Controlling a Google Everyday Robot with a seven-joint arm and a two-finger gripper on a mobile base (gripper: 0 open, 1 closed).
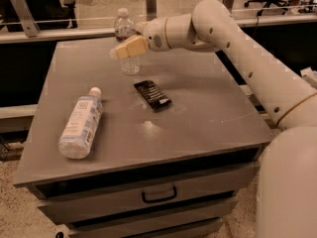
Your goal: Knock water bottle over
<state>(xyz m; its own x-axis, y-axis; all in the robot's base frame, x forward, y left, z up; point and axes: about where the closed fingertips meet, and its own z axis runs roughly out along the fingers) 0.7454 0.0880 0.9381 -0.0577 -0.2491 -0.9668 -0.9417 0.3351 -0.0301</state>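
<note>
The water bottle [124, 31] stands upright near the far edge of the grey table [198, 118]. It is slim and clear, with a white cap and a narrow label band near its shoulder. My gripper [124, 49] reaches in from the right at the bottle's mid-height. Its cream fingers [132, 46] are apart and lie across the front of the bottle, hiding its middle. The tips point left, just past the bottle's left side. The bottle's base shows below the fingers.
A fatter bottle [80, 124] with a wide pale label lies on its side at the table's left front. A black packet [152, 94] lies near the middle. Drawers with a handle [159, 196] sit under the tabletop. A glass barrier runs behind the table.
</note>
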